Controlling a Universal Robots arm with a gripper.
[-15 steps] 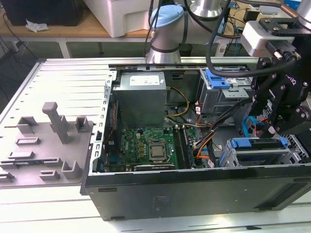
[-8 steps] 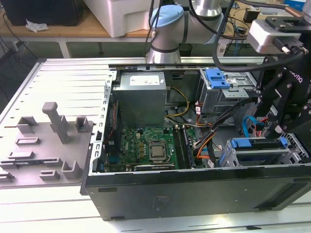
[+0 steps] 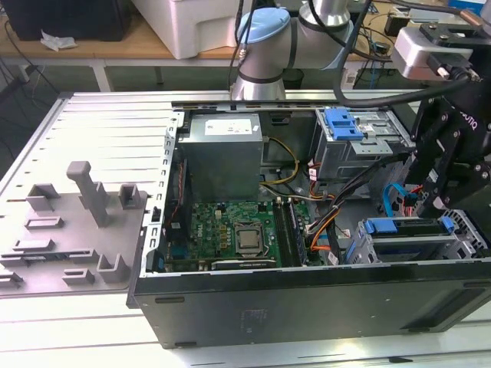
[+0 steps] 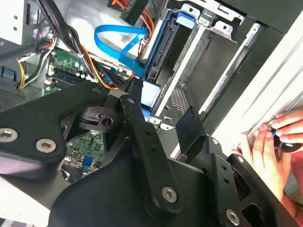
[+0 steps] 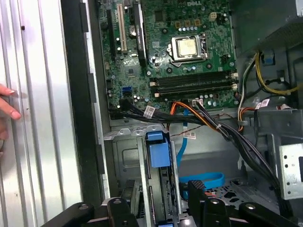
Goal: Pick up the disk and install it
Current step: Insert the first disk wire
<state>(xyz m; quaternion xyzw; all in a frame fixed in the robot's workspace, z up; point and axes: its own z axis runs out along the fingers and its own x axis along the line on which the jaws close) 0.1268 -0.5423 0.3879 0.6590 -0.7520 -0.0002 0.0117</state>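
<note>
While the disk (image 5: 156,151) stands slotted, the claw's (image 5: 161,201) parted fingers (image 5: 197,190) flank it.

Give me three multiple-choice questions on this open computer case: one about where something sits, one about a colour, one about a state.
1. Where is the flat disk in its blue plastic frame?
A) on top of the power supply
B) slotted in the grey metal drive cage
C) on the tray outside the case

2. What colour is the flat looped data cable beside the cage?
A) red
B) white
C) blue

3. How is the square silver processor on the green motherboard?
A) bare, no cooler on it
B) under a fan cooler
C) missing from its socket

Answers: 1 B, its blue tab stands between the cage walls; 2 C, a blue band curls by the cage; 3 A, its metal lid shows uncovered.
</note>
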